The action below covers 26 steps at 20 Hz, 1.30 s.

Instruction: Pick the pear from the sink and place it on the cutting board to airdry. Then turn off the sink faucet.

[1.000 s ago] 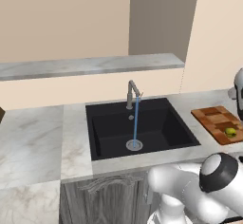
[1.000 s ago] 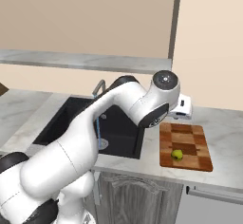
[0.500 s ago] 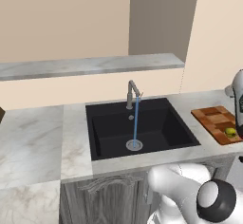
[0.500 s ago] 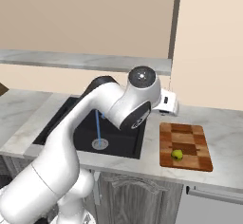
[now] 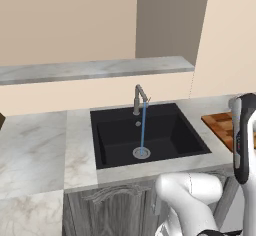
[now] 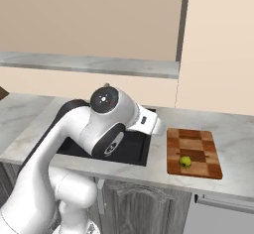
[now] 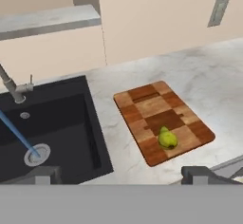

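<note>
The pear (image 7: 166, 138) lies on the checkered wooden cutting board (image 7: 154, 105), toward its near end, on the marble counter right of the sink (image 7: 71, 123). In the right base view the pear (image 6: 185, 162) rests on the cutting board (image 6: 194, 141) too, apart from the arm. My gripper (image 7: 121, 175) hangs open and empty, high above the counter between sink and board. The sink faucet (image 7: 11, 88) stands at the basin's back edge, and a blue water stream (image 7: 19, 135) runs down to the drain ring (image 7: 37, 154). From the left base the sink faucet (image 5: 138, 99) pours into the sink (image 5: 170, 132).
A marble ledge (image 5: 95, 70) runs along the wall behind the sink. A wall outlet (image 7: 217, 12) sits above the counter to the right. My arm's upper link (image 6: 99, 124) covers much of the basin in the right base view. Bare marble counter (image 5: 35, 145) stretches left of the sink.
The arm has swung back from above the cutting board toward the sink, with the gripper staying open. The pear stays on the board and the water keeps running.
</note>
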Motion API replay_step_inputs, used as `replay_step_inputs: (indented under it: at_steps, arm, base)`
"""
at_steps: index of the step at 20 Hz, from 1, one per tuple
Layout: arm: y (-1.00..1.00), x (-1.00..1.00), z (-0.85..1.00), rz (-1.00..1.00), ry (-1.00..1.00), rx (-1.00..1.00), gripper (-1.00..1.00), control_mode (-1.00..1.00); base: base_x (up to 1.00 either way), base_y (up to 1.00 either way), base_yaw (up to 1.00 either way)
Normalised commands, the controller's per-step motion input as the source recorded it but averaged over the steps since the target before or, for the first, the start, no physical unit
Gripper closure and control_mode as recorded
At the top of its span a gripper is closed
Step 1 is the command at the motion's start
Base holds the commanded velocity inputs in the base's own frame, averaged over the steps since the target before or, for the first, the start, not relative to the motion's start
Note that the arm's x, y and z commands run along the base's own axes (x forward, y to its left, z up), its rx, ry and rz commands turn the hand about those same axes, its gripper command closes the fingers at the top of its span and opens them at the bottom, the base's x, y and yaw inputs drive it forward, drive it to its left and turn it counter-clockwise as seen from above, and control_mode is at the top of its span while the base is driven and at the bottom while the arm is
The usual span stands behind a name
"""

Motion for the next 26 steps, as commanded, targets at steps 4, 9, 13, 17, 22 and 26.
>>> replay_step_inputs:
  at_steps: [4,9,13,17,22,26]
  arm:
    - [0.20,-0.07,0.00,-0.06,0.08,0.09,-1.00,-1.00]
    - [0.23,-0.11,0.00,0.03,0.05,0.07,-1.00,-1.00]
    - [0.30,0.00,0.00,0.15,0.17,0.09,-1.00,-1.00]
    - [0.16,0.00,0.00,0.19,0.12,0.06,-1.00,-1.00]
    - [0.06,-0.01,0.00,0.20,-0.01,0.01,-1.00,-1.00]
    - [0.39,-0.06,0.00,0.08,-0.14,0.00,-1.00,-1.00]
  base:
    - [0.00,0.00,0.00]
    - [0.00,0.00,0.00]
    - [0.00,0.00,0.00]
    - [0.00,0.00,0.00]
    - [0.00,0.00,0.00]
    - [0.00,0.00,0.00]
